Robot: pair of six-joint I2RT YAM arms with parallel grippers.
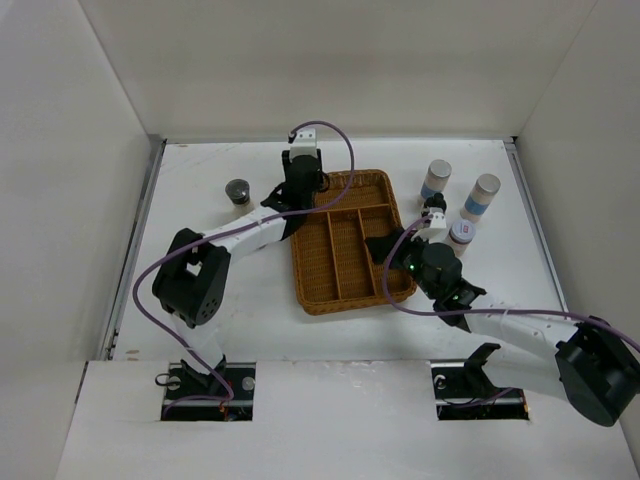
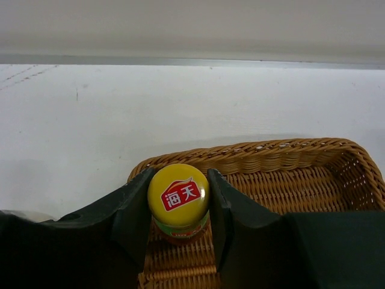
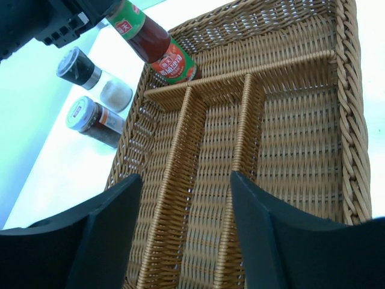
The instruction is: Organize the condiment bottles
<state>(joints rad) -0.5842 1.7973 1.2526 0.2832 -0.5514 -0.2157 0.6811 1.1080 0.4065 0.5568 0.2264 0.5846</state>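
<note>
On my far left the white table [image 1: 200,165] runs bare to the side wall [image 1: 70,200], the widest free room I have. Next stands a grey-lidded shaker [image 1: 238,190], near the far left corner of the wicker tray [image 1: 318,260]. My right wrist camera shows a red-labelled jar [image 3: 90,117] just beside that shaker; from above, my left arm hides it.

My left gripper [image 2: 180,179] pinches the yellow-capped bottle [image 2: 178,201] just under its glossy round cap, a dark finger [image 2: 135,211] on each side. The bottle is in the tray's far cross compartment, by the left corner. Only the right wrist view shows its green neck and red body, slanted, the base close to the divider. I cannot tell whether it touches the weave.

The tray is brown woven cane with a braided rim and three long compartments before the cross one.

My right gripper [image 3: 185,179] hovers over the tray's near right part, jaws spread wide with only weave showing between them.

Right of the tray, a blue-banded cylinder [image 1: 437,178], a second cylinder [image 1: 482,195] and a white-lidded jar [image 1: 461,233] crowd close together, leaving little room between rim and right wall.
</note>
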